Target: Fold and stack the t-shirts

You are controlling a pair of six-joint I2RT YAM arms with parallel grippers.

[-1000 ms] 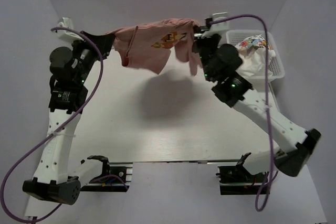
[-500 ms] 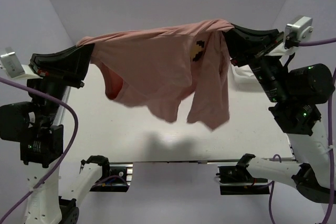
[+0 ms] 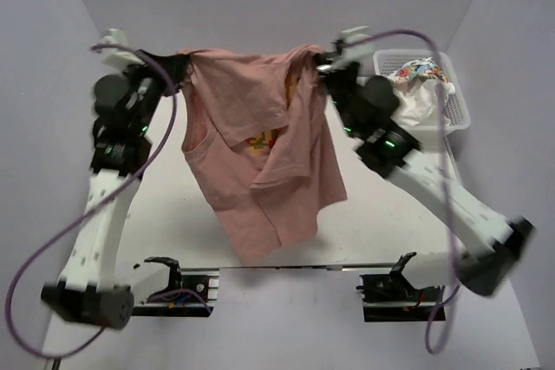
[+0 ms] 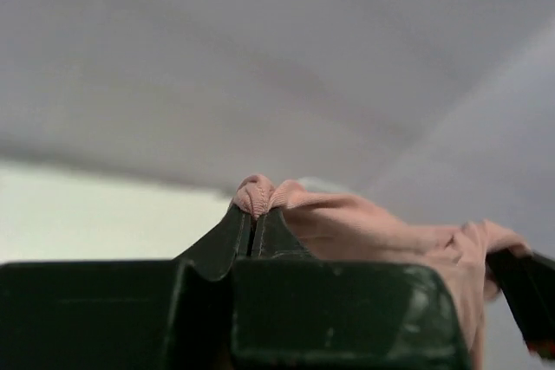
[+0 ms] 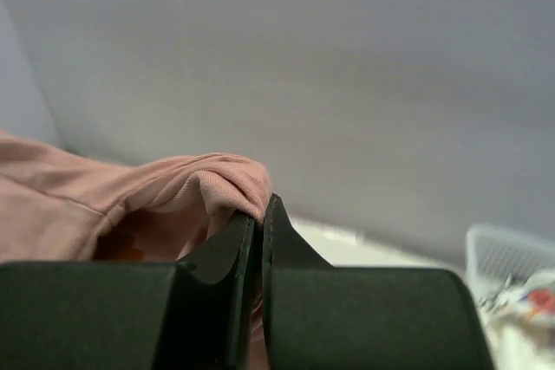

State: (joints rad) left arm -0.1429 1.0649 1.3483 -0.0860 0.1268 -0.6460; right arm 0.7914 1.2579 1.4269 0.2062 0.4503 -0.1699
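Note:
A dusty pink t-shirt (image 3: 260, 162) with a small colourful print hangs in the air over the table, stretched between both arms. My left gripper (image 3: 179, 64) is shut on its top left edge; the pink cloth (image 4: 347, 218) bulges out above the closed jaws (image 4: 253, 214). At the top right edge my right gripper (image 3: 323, 62) is shut on a bunched fold (image 5: 199, 184), the jaws (image 5: 260, 214) pressed together. The shirt's lower hem reaches down to the table's near edge. More t-shirts (image 3: 414, 84), white and multicoloured, lie crumpled in the basket.
The white lattice basket (image 3: 455, 97) stands at the back right of the pale table (image 3: 390, 214), also glimpsed in the right wrist view as the basket (image 5: 507, 253). Grey walls enclose the table. Purple cables loop from both arms.
Both arms swung up close to the camera half a second ago, then dropped back toward the far side. The pink t-shirt now hangs longer and more unfurled than a second ago.

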